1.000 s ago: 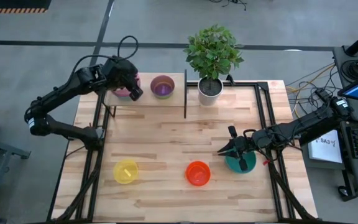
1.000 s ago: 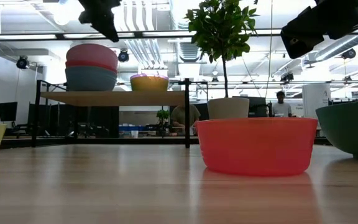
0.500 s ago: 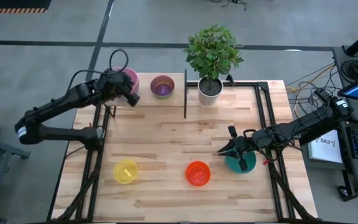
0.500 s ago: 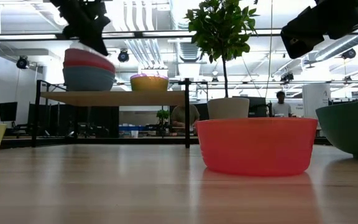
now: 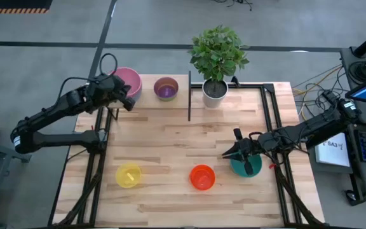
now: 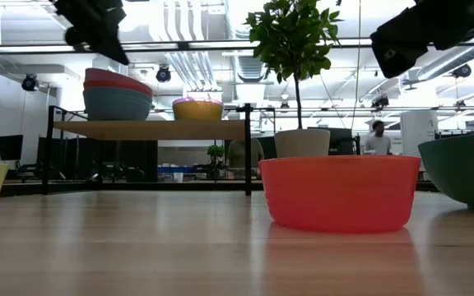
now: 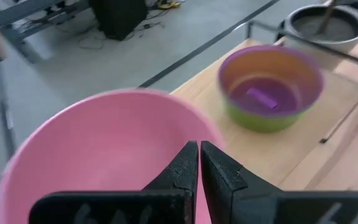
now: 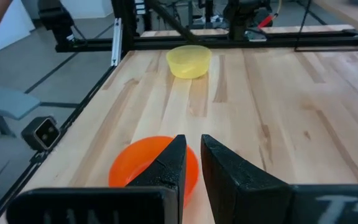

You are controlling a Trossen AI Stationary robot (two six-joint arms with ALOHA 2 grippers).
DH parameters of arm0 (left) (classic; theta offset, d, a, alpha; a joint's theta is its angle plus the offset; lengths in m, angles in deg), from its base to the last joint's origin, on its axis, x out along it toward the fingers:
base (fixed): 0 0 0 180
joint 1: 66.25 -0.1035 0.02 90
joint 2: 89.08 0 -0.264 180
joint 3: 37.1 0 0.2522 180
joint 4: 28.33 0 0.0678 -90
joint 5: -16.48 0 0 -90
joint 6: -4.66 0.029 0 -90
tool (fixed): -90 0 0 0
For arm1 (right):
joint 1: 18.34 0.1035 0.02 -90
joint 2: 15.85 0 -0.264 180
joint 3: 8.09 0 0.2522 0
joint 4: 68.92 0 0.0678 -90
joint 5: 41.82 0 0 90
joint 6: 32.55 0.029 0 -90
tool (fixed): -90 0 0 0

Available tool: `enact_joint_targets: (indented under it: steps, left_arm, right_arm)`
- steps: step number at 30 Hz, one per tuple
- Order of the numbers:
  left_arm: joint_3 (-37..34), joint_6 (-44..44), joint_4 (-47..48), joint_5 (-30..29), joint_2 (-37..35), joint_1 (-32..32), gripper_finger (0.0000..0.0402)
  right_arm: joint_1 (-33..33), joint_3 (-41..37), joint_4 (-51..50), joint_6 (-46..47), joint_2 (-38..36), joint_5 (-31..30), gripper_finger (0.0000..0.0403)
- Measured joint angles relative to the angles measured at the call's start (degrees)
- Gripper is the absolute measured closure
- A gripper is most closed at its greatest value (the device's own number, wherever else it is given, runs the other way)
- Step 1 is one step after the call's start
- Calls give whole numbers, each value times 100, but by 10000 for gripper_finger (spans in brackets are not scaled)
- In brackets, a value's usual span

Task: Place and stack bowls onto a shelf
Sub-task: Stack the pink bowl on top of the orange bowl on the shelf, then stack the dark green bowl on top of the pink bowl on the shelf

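The left arm is finishing a placing step: the pink bowl is sitting on top of the stack at the left end of the shelf, and the left gripper is hanging just beside that stack, on its table side, with nothing in it. In the left wrist view its fingers are pressing tip to tip, clenched on air, with the pink bowl's rim just beyond them. In the low view the stack is showing a red-pink bowl over a grey-blue one, and the purple bowl is resting in a green one next to it, left of the divider. Three bowls are waiting on the table: yellow, orange and teal. The right gripper is hovering by the teal bowl, well above the table, its fingers standing slightly apart and gripping nothing that shows; whether it is touching the teal rim I cannot tell. The next move, as I judge it, is a pick-up of one of the table bowls, which calls for opening the jaws over a rim before carrying it to the shelf.
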Motion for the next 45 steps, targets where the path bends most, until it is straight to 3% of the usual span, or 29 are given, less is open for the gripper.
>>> enact_joint_targets:
  steps: [6, 11, 26, 31, 37, 41, 45]
  left_arm:
    - [-14, -279, 655, -488, -470, 0, 401]
    - [-178, -493, 865, -515, -719, 0, 402]
    - [-669, -780, 363, -372, -1024, 4, 402]
    - [-770, -804, -234, 689, -1180, 90, 401]
    - [-1704, -828, -2023, 1490, -1520, 740, 401]
    - [-2242, -794, -3188, 1676, -1644, 1383, 401]
    - [-2454, -671, -3787, 1684, -1625, 2045, 401]
  right_arm:
    - [0, 0, 153, -9, 0, -61, 365]
    - [0, 0, 234, -15, 0, -61, 365]
    - [0, 0, 247, 471, 0, -67, 365]
    - [0, 48, 455, 1249, 3, -68, 365]
    - [26, 605, 81, 1952, 476, -65, 365]
    - [23, 1342, -957, 2587, 1019, -62, 365]
    - [22, 2364, -2637, 3468, 1557, -57, 365]
